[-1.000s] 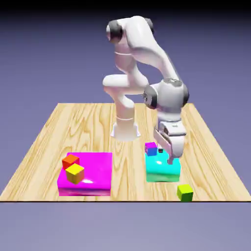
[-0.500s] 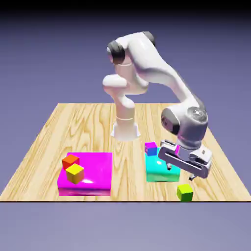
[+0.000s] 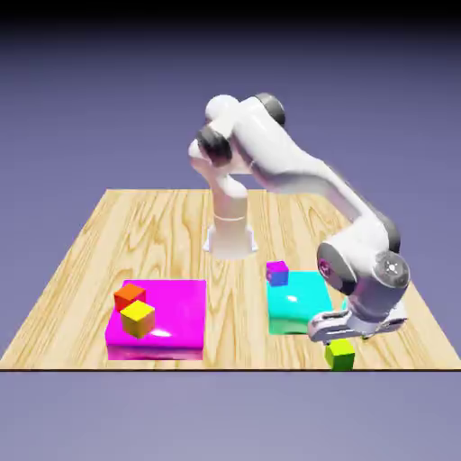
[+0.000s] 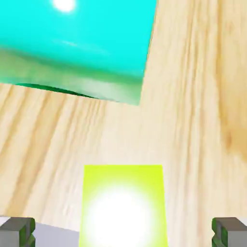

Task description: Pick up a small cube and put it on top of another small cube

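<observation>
Green cube (image 3: pixel 339 355): on the worktop (image 3: pixel 234 356), at its near edge, toward the near corner on the exterior view's right
Claw (image 4: pixel 123 233): fingers apart, one each side of your cube, nothing gripped
Done: you've lined up, I judge
Left: grip, lift, stack on another small cube

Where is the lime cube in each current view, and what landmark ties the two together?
Exterior view: the lime cube is at the lower right, by the table's front edge, just below the gripper.
Hand view: bottom, slightly left of the middle, between the open fingertips.
Shared landmark: the cyan block, at upper left in the hand view.
</observation>
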Motion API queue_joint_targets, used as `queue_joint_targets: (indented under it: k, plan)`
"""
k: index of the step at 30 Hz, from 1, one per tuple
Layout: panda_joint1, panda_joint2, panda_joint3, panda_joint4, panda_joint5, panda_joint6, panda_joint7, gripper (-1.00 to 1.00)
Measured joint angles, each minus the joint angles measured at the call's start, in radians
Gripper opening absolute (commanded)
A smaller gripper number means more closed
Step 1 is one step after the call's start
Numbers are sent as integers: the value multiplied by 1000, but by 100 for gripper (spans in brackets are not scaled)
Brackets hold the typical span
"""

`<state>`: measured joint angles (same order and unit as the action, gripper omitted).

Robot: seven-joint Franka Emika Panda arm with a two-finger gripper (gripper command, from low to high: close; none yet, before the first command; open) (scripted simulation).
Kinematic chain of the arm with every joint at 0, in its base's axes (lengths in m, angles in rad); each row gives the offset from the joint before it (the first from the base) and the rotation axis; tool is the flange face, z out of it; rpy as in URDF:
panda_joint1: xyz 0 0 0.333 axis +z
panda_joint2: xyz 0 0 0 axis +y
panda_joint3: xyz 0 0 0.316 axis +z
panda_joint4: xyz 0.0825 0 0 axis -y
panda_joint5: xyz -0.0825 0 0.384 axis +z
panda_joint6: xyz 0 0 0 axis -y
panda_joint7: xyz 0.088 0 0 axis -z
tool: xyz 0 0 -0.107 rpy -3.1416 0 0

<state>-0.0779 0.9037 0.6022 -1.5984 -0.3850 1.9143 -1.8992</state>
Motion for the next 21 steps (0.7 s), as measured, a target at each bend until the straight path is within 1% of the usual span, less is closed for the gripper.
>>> queue_joint_targets:
  k: [1,2,4,7,21]
  plan:
    - [2,21,-12,-25,-13,43,7,0]
    - [2,23,-13,-27,-15,48,8,-100]
    - [2,23,-13,-27,-16,48,8,-100]
    - [-4,-40,22,47,23,-83,-12,-100]
    - [110,-217,-481,-81,205,-115,-292,-100]
